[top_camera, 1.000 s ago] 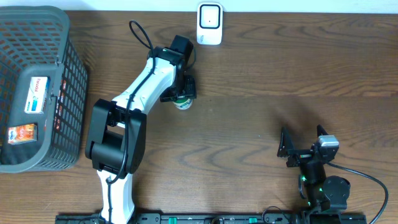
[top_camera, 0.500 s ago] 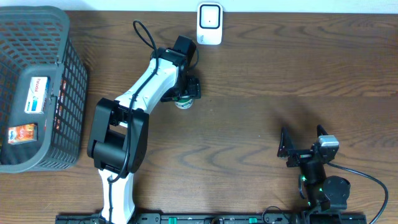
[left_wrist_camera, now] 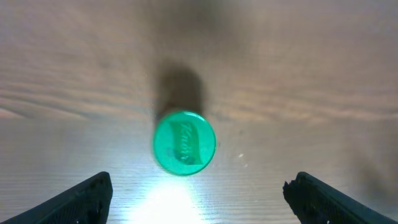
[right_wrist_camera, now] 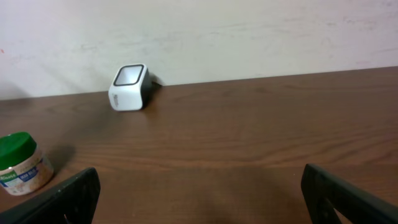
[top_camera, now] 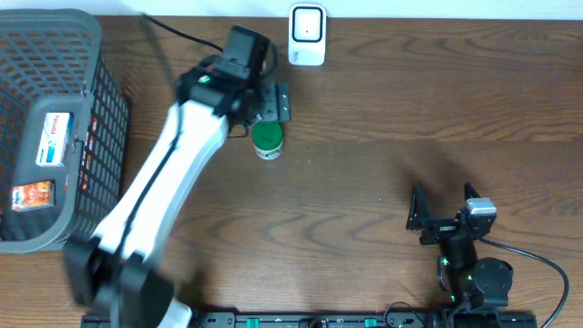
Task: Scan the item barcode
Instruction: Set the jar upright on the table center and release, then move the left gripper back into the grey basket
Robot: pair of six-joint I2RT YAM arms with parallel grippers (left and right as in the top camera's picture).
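1. Wide apart stand the two fingers of the left pincer (left_wrist_camera: 200,198), with nothing between them; it grips nothing.
2. From the left wrist view, that pincer looks straight down on the small round jar with a green lid (left_wrist_camera: 184,143). The jar sits clear of both dark fingertips, beside a patch of bright glare.
3. Seen from overhead, the left pincer (top_camera: 273,102) hangs just beyond the jar (top_camera: 267,139), toward the far edge. The white left arm (top_camera: 155,182) reaching to it is blurred.
4. The jar stands upright on the dark brown wooden counter (top_camera: 410,109). The right wrist view shows the jar (right_wrist_camera: 22,165) with a pale label round its side.
5. The white box-shaped barcode scanner (top_camera: 307,35) stands at the counter's far edge by the pale wall. It is beyond the jar and a little to its right, and the two are apart.
6. The right pincer (top_camera: 421,219) sits at the near right of the counter, well apart from the jar. In its own wrist view the right pincer (right_wrist_camera: 199,198) is spread wide and empty.
7. A grey plastic mesh basket (top_camera: 102,109) at the far left holds labelled packs (top_camera: 52,138), too small to read.
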